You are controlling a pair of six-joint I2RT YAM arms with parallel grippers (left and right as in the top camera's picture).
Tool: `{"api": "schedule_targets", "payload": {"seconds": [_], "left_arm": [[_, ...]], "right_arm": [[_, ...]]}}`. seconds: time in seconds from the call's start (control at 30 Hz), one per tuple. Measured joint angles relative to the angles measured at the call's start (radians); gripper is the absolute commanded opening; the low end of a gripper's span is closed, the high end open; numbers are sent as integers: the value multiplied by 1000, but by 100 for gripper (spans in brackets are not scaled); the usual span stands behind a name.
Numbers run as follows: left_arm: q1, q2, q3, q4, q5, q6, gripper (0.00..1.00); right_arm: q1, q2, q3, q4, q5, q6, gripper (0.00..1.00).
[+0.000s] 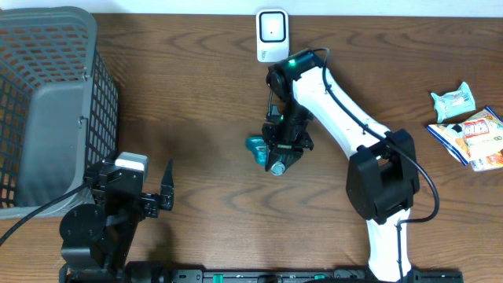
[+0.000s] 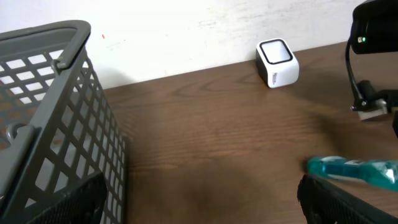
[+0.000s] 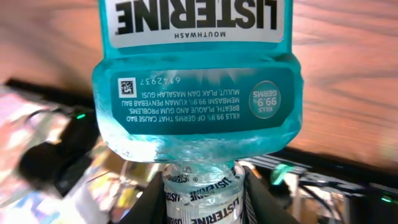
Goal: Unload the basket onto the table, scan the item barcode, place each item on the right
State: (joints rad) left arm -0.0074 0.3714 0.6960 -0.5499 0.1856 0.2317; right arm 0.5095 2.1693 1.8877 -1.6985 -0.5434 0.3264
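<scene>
The right jaws pinch the capped neck of the mouthwash bottle point(image 1: 258, 148) near the middle of the counter point(image 1: 196, 94), with the scanner point(image 1: 272, 34) at its 12 o'clock. The left jaws, at its 8 o'clock, are spread wide and hold nothing.

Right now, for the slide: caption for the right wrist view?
Right gripper clamps the blue Listerine mouthwash bottle by its capped neck, label upside down, wooden table behind.
</scene>
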Motion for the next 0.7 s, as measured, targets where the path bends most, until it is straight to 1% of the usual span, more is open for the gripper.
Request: {"api": "schedule_targets", "payload": {"seconds": [0.07, 0.2, 0.27, 0.5, 0.7], "left_arm": [[0, 0, 0, 0, 0, 0, 98], [0, 0, 0, 0, 0, 0, 98], [0, 0, 0, 0, 0, 0, 98], [0, 0, 0, 0, 0, 0, 98], [0, 0, 0, 0, 0, 0, 98]], "right_arm": [[-13, 0, 0, 0, -46, -5, 16], [-44, 0, 0, 0, -126, -7, 16], [-60, 0, 0, 0, -157, 3, 15], [-118, 0, 0, 0, -205, 72, 7], [-135, 0, 0, 0, -242, 115, 8]]}}
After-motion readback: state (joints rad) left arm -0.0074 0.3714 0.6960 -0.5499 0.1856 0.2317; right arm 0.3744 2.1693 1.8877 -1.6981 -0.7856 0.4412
